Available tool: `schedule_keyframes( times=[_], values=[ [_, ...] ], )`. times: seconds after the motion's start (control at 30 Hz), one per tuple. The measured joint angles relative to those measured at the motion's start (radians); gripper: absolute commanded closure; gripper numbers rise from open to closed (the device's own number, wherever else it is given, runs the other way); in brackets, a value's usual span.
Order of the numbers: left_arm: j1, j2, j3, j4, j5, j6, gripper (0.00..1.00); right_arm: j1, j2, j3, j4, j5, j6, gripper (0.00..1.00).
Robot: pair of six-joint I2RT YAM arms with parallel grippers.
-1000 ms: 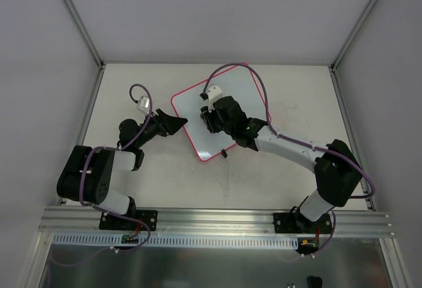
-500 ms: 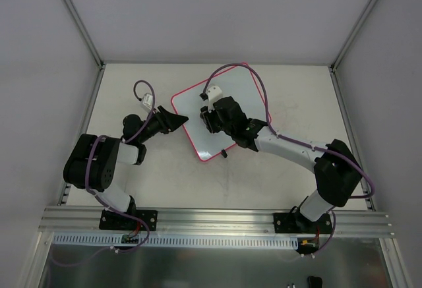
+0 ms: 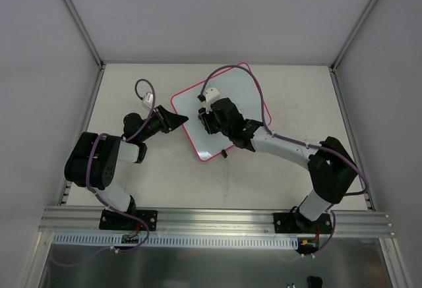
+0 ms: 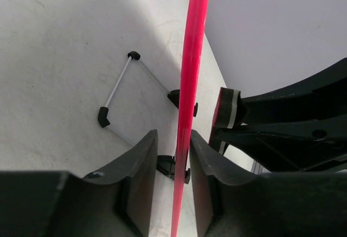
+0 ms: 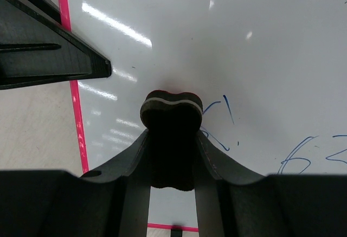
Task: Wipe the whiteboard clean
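Observation:
The whiteboard (image 3: 231, 97) lies tilted on the table, glossy white with a pink rim. My left gripper (image 3: 180, 119) is at its left corner. In the left wrist view the rim (image 4: 193, 58) runs edge-on between my closed-in jaws (image 4: 173, 137), tight against the right finger. My right gripper (image 3: 208, 122) is shut on the black eraser (image 5: 171, 112) and presses it onto the board (image 5: 255, 36). Blue writing (image 5: 217, 119) lies just right of the eraser, with more at the lower right (image 5: 303, 158). The left gripper's finger (image 5: 54, 63) shows at the board's left edge.
Black clips sit on the board's near edge (image 3: 224, 154) and show in the left wrist view (image 4: 174, 167). A thin wire bracket with black ends (image 4: 116, 93) lies beside the rim. Enclosure walls surround the table; an aluminium rail (image 3: 217, 219) runs along the front.
My left arm's upper links have swung right and up while its gripper stayed at the board's corner. My right gripper with the eraser has shifted slightly down and left on the board.

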Motion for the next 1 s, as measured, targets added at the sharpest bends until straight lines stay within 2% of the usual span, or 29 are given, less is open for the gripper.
schedule_keyframes(
  times=[0.17,0.23,0.3,0.37,1.0],
  values=[
    [0.0,0.0,0.004,0.006,0.012,-0.006,0.83,0.002,0.032,0.0,0.008,-0.001,0.0,1.0],
    [0.0,0.0,0.006,0.008,0.018,-0.006,0.85,0.005,0.04,0.001,0.008,0.0,0.0,1.0],
    [0.0,0.0,0.008,0.008,0.021,-0.008,0.94,0.009,0.047,0.002,0.014,0.001,0.0,1.0],
    [0.0,0.0,0.011,0.015,0.035,-0.01,0.99,0.013,0.054,0.002,0.024,0.0,-0.001,1.0],
    [0.001,0.01,0.02,0.029,0.052,0.006,1.0,0.019,0.084,0.008,0.086,0.009,-0.005,1.0]
  ],
)
